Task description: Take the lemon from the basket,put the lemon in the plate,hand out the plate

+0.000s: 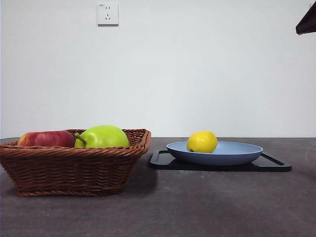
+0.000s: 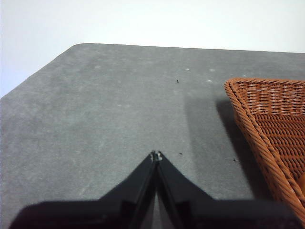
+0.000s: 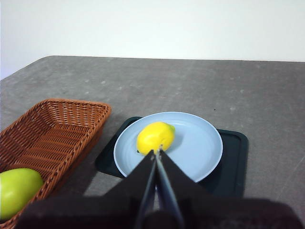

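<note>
lemon (image 1: 202, 141) bright yellow | plate (image 1: 237, 153) light blue | basket (image 1: 74, 170) brown woven

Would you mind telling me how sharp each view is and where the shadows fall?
Front view: evenly lit and sharp, soft shadow under the basket and beside the tray. Left wrist view: slightly soft, basket shadow darkens the table. Right wrist view: lemon and plate clear, the right end effector blurred, no glare.

text: none legible | labels: none | brands: none | numbers: none
</note>
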